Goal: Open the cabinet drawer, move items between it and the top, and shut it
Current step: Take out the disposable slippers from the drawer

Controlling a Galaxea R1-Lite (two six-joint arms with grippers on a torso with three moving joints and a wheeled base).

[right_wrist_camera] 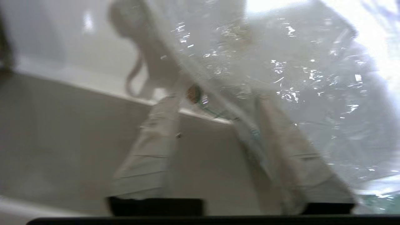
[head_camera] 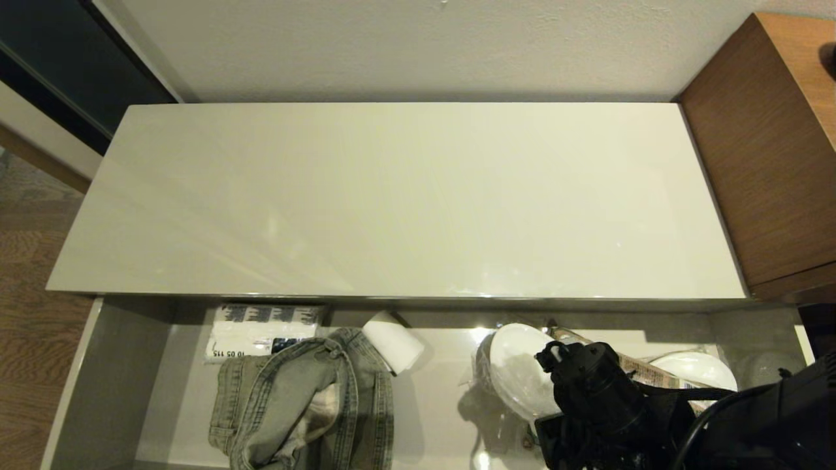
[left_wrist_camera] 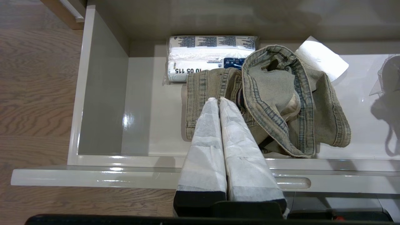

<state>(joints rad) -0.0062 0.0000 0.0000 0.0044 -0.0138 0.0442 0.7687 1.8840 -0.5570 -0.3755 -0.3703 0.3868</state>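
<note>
Our right gripper [right_wrist_camera: 215,109], jaws parted, sits against the clear-wrapped flat white slippers [head_camera: 522,372] in the pale drawer [head_camera: 104,385] (left gripper [left_wrist_camera: 218,101] clenched, farther off).

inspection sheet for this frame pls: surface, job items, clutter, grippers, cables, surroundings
Surface: top bare and glossy; drawer pulled open below it.
Job's things: denim garment crumpled in drawer's left half; wrapped white slippers in right half.
Clutter: printed white packet, paper roll, brown packet, all in drawer.
Grippers: left gripper shut, above the garment; right gripper open at the slippers' wrap.
Cables: black cable on right arm.
Surroundings: wood desk right, wood floor left.
</note>
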